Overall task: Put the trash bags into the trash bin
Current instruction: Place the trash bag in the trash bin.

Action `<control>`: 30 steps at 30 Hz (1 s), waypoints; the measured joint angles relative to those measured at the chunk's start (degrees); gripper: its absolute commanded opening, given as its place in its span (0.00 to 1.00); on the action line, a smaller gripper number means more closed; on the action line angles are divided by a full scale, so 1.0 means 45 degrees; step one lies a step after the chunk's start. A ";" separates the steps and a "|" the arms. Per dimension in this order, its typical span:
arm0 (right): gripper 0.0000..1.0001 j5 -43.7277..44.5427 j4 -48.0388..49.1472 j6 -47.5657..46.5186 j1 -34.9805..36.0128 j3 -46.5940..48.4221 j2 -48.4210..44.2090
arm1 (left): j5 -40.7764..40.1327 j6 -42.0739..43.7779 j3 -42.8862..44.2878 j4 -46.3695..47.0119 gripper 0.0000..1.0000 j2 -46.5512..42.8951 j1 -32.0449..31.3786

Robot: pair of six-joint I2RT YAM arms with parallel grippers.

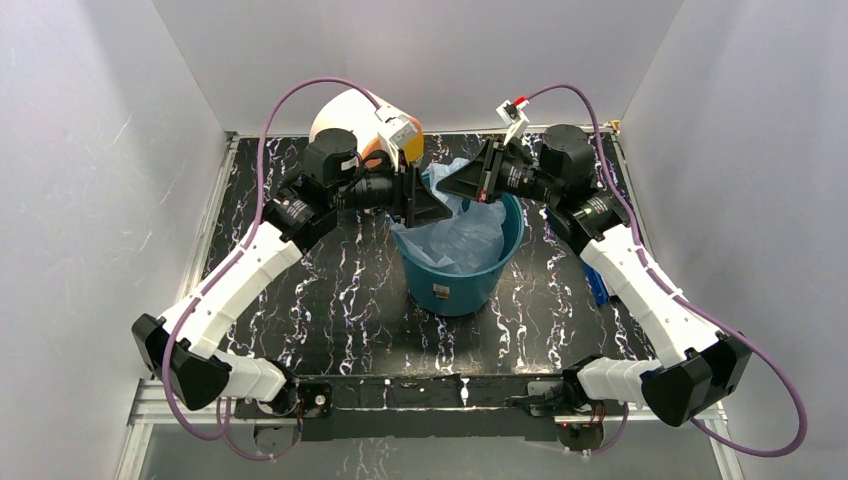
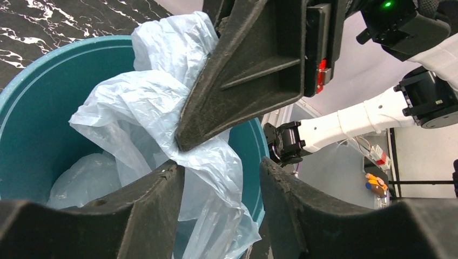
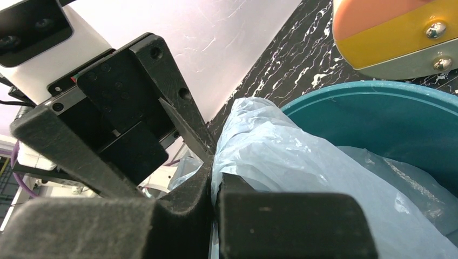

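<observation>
The teal trash bin [image 1: 455,285] stands upright mid-table. The pale blue trash bag [image 1: 465,238] lies mostly inside it, with a crumpled part rising above the far rim. My right gripper [image 3: 214,174] is shut on a fold of the bag [image 3: 281,156] just above the bin's rim [image 3: 378,90]. My left gripper [image 2: 221,170] is open, its fingers [image 2: 135,216] over the bin, where a flap of the bag [image 2: 216,162] hangs loose between them. Both grippers meet over the bin's back edge, left gripper [image 1: 425,197] and right gripper [image 1: 452,186].
A cream and orange drum-shaped box [image 1: 350,120] lies at the back left, close behind the left wrist, and the drum [image 3: 399,32] also shows in the right wrist view. A small dark blue flat object [image 1: 598,286] lies beside the right arm.
</observation>
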 measured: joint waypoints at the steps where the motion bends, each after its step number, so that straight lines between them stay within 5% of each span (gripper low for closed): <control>1: 0.10 0.0010 0.0005 0.0039 0.0000 -0.0015 0.0000 | 0.0015 -0.0063 -0.0010 0.0044 0.40 0.0039 0.0029; 6: 0.16 0.0121 -0.0019 0.0034 0.0000 -0.0015 -0.0034 | 0.0010 -0.0321 -0.0296 0.0544 0.01 -0.0005 0.0092; 8: 0.26 0.0287 -0.0117 -0.0019 0.0000 -0.0015 -0.0049 | -0.0175 -0.0330 -0.0423 0.0617 0.00 -0.0049 0.0175; 11: 0.25 0.1564 -0.1190 -0.0491 -0.0005 0.0015 -0.0185 | -0.1064 -0.0199 -0.0661 0.0437 0.00 -0.0306 0.0500; 15: 0.08 0.2453 -0.2118 -0.1035 -0.0010 0.0223 -0.0238 | -0.1778 -0.0131 -0.0874 0.0369 0.00 -0.0573 0.0675; 19: 0.08 0.2977 -0.2647 -0.1389 -0.0015 0.0272 -0.0457 | -0.2050 -0.0141 -0.1107 0.0389 0.00 -0.0865 0.0797; 23: 0.29 0.2919 -0.2764 -0.1608 -0.0034 0.0325 -0.0568 | -0.1797 -0.0228 -0.1122 0.0695 0.00 -0.0865 0.0816; 30: 0.43 0.1719 -0.1802 -0.1141 -0.0083 0.0146 -0.0578 | -0.1491 -0.0481 -0.1409 0.1219 0.00 -0.0865 0.0816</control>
